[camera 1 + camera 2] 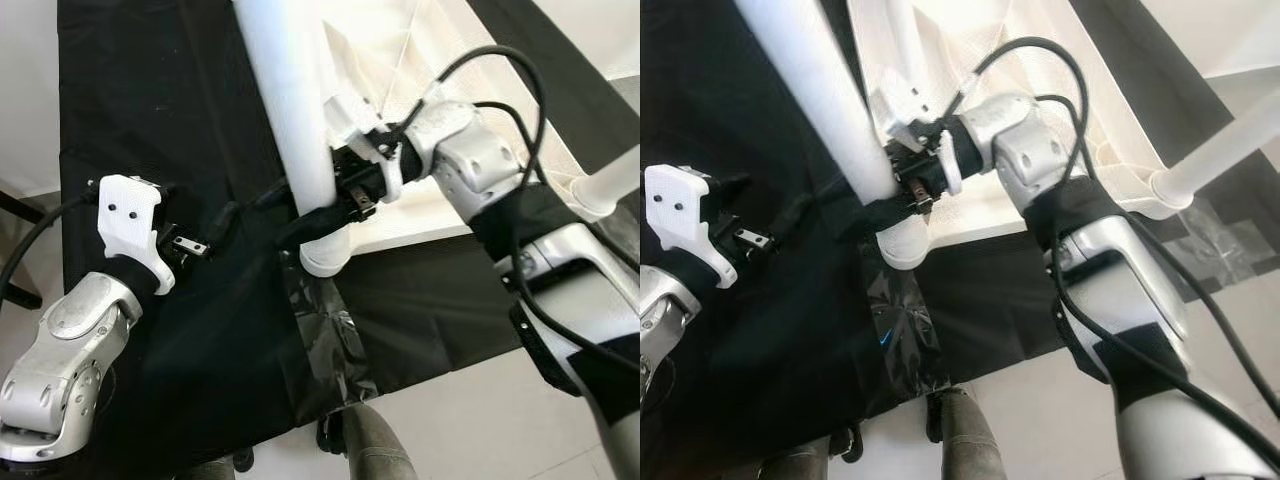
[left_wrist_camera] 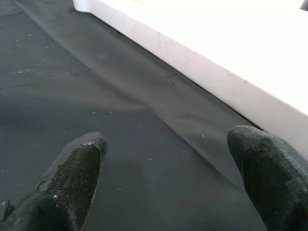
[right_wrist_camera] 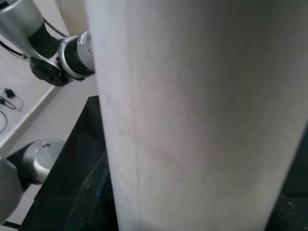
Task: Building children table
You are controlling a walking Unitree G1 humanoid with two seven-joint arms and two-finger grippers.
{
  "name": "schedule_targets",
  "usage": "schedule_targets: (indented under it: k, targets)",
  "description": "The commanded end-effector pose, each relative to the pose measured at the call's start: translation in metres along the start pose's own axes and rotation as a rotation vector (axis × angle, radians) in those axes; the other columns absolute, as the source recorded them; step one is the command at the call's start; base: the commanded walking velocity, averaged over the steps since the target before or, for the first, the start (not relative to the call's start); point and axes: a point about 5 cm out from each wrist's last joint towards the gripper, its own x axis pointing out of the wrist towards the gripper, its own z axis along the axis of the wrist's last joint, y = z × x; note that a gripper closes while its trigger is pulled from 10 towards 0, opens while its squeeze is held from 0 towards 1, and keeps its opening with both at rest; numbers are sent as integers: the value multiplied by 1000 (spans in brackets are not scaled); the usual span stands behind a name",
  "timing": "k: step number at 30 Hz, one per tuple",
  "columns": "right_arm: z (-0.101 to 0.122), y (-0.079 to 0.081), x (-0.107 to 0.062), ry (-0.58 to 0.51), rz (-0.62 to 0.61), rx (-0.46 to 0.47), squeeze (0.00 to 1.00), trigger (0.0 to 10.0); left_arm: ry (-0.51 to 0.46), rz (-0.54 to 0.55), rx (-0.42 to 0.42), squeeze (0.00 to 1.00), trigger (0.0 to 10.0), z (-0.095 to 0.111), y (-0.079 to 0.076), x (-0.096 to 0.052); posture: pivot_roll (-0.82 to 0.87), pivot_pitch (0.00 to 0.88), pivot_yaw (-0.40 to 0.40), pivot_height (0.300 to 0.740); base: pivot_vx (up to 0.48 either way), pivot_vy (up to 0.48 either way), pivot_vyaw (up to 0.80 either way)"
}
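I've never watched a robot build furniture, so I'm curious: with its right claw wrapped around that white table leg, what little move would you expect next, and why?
Probably a slow twist of the leg. The right gripper is shut on the white leg, just above its lower end, which seems to meet the upturned white tabletop at its corner. The left gripper hangs open over the black cloth, holding nothing, so it could steady the tabletop.

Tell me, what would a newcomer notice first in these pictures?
First, the thick white table leg running up the middle, with the right pincer clamped around it near its lower end. Under it lies a black cloth over the work table, and the white tabletop lies flat beyond. The left pincer hovers open over the cloth on the left.
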Motion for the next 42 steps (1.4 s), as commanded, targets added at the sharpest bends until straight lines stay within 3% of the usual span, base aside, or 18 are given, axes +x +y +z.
schedule_targets:
  k: [1, 8, 14, 23, 31, 37, 42]
  targets:
    - [-33, 6, 9, 141, 42, 48, 0, 10000, 18, -6, 12, 0, 10000, -1, -2, -5, 24, 474, -129, 740, 0, 0, 0]
    - [-33, 7, 11, 118, 41, 33, 0, 10000, 20, -5, 12, 0, 10000, -1, -3, -5, 24, 477, -132, 740, 0, 0, 0]
    - [-37, 11, 2, -47, -33, 57, 0, 10000, 20, -1, 13, 0, 10000, -1, -3, -6, 24, 474, -131, 740, 0, 0, 0]
    - [-41, 16, -6, -176, -80, 98, 0, 10000, 19, -7, 16, 0, 10000, 0, -1, -4, 27, 469, -110, 740, 0, 0, 0]
    - [-49, 23, -7, -150, -77, 108, 0, 10000, 18, -21, 15, 0, 10000, 1, -2, -1, 25, 467, -99, 740, 0, 0, 0]
    - [-55, 26, -4, -56, -59, 73, 0, 10000, 18, -21, 15, 0, 10000, 0, -3, -1, 27, 470, -107, 740, 0, 0, 0]
    - [-54, 29, -3, -60, -52, 58, 0, 10000, 18, -11, 14, 0, 10000, 0, -2, -2, 29, 471, -113, 740, 0, 0, 0]
